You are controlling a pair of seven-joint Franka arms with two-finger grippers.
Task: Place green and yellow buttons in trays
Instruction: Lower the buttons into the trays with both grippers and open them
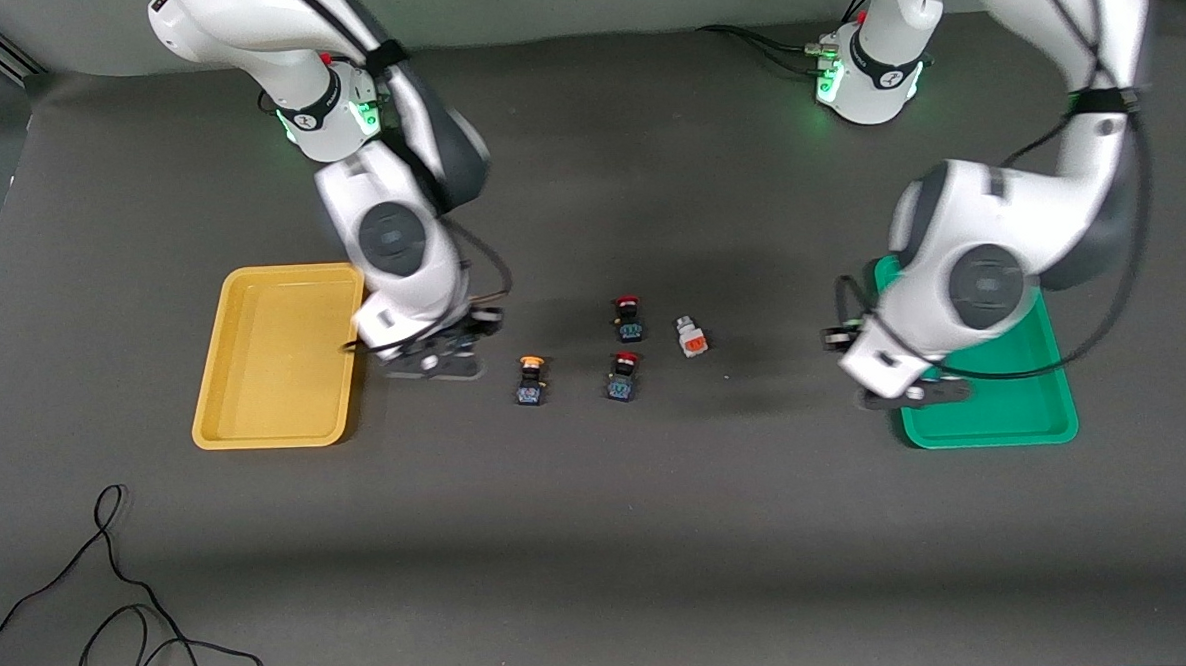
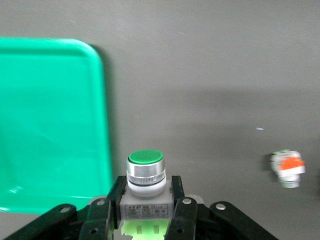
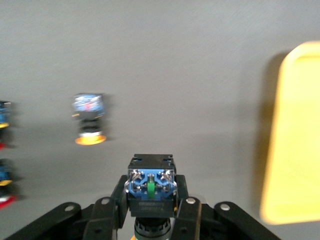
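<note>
Plainly, both arms are up over the gray table (image 1: 602, 533), each with a switch clamped in its gripper. The left gripper (image 2: 146, 212) is closed on a green-capped button (image 2: 145, 172) with a round green cap, a metal collar and a pale body; it is over bare table just beside the green tray (image 1: 1017, 405), and the lower part of the switch is hidden between the fingers (image 2: 176, 200). From the front, the arm's own wrist covers that gripper and much of the tray. The right gripper (image 3: 150, 210) is closed on a black-bodied button (image 3: 151, 185) held with its blue terminal end showing, so its cap is hidden and its colour cannot be told; it is over the table beside the yellow tray (image 1: 279, 357), which looks bare as far as it shows, one corner being covered by the arm. On the table between the trays lie a yellow-capped button (image 1: 530, 381), two red-capped switches (image 1: 628, 316) close together, one nearer the front camera than the other, and a white-bodied button (image 1: 691, 337) with an orange-red face, toward the left arm's end. A black cable (image 1: 114, 594) loops across the table's near corner, cut off at the edge.
</note>
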